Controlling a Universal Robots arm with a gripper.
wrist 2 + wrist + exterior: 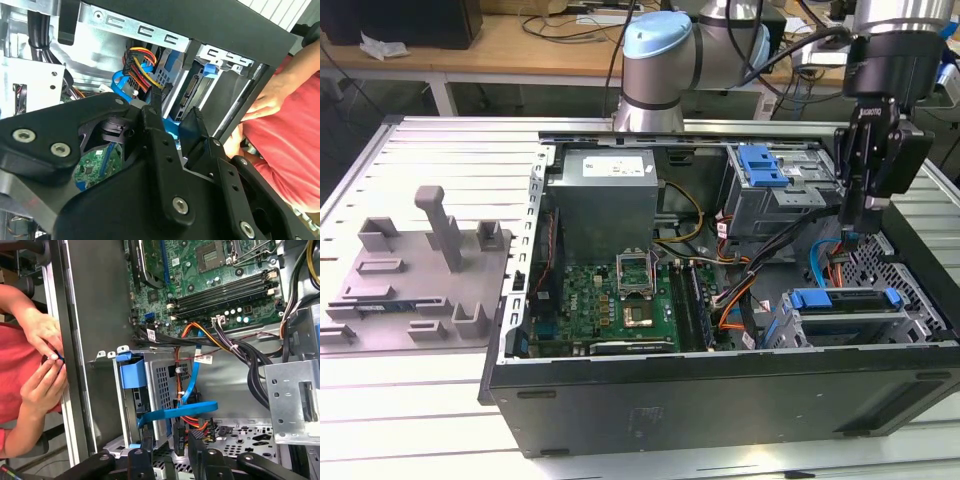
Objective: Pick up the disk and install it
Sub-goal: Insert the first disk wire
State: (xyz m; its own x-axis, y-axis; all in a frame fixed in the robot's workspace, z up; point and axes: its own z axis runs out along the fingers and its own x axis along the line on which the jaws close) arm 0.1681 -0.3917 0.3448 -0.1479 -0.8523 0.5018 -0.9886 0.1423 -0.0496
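The disk [844, 300] sits in the drive cage [780, 325] at the case's near corner, on the exterior view's right. The gripper [852, 228] hangs near it over cables [240, 350], fingers [152, 127] parted and holding nothing. In the first wrist view, a person's hands [42, 365] work just outside the case wall [80, 315].

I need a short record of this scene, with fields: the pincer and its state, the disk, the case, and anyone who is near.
pincer: open, empty, hanging inside the case by the drive cage
disk: blue-framed, lying in the drive cage at the exterior view's right; the pincer seems apart from it
case: computer case lying open, motherboard exposed
person: hands close together just outside the case wall
beside the case: grey fixture plate, at the exterior view's left
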